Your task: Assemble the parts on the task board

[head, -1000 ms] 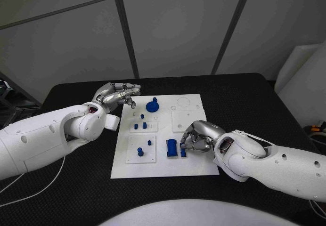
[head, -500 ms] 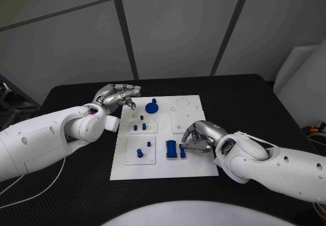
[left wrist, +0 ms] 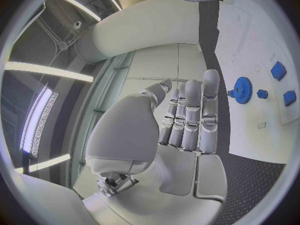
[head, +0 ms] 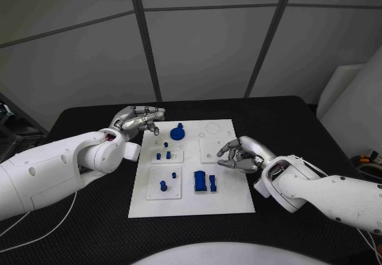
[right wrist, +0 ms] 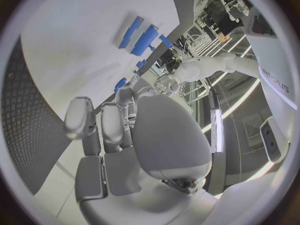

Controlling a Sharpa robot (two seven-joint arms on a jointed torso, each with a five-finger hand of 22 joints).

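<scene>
On the bench (head: 286, 116) in front of you sits the task board (head: 227, 201), a white plate w/ blue parts on it; the round blue gear (head: 176, 131) stands at the far end, small blue pegs (head: 165, 153) sit on the plate just nearer, two pegs on the near-left plate, and the blue block (head: 200, 180) w/ a slimmer blue piece (head: 212, 183) just beside it mid-board.

Your right robot hand (head: 239, 154) hovers over the square plate on the board's right side, fingers curled in; it looks empty, tho the head view is too small to be sure nothing is pinched, so call that cannot tell. Your left robot hand (head: 137, 119) hangs at the board's far-left corner, near the gear, fingers loosely bent and apart, holding nothing; the left wrist view agrees.

Step in hand, as I judge it: between picks, block pair seated, right side free. Next move needs you to draw your right hand back toward the board's far-right corner.
</scene>
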